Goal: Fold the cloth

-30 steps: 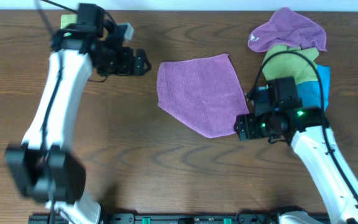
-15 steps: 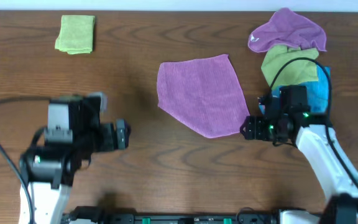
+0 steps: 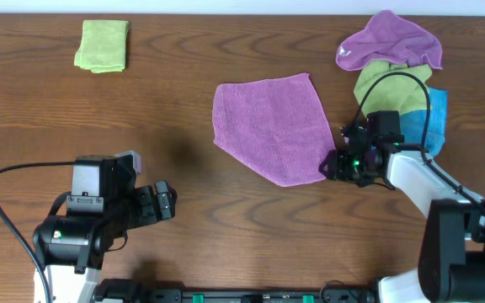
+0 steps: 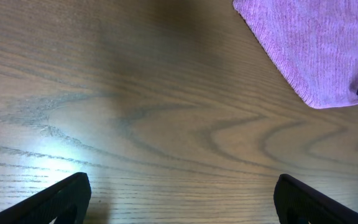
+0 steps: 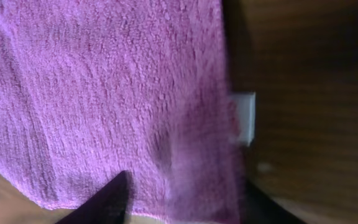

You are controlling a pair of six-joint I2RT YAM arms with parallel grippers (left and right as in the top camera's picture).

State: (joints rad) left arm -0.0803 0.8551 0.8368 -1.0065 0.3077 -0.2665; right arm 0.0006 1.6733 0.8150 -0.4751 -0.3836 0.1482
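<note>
Since a fold starts from a lifted corner, the right gripper [image 3: 333,165] straddles, jaws apart, the lower-right edge of the flat purple terry cloth [image 3: 268,126] at centre frame.

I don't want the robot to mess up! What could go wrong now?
1. The right gripper sits open at the very corner of the purple cloth; it might pinch too little and slip off.
2. The left gripper is far away over bare table, so a one-handed fold may come out crooked.
3. The right arm lies beside the pile of cloths and could drag them.
</note>
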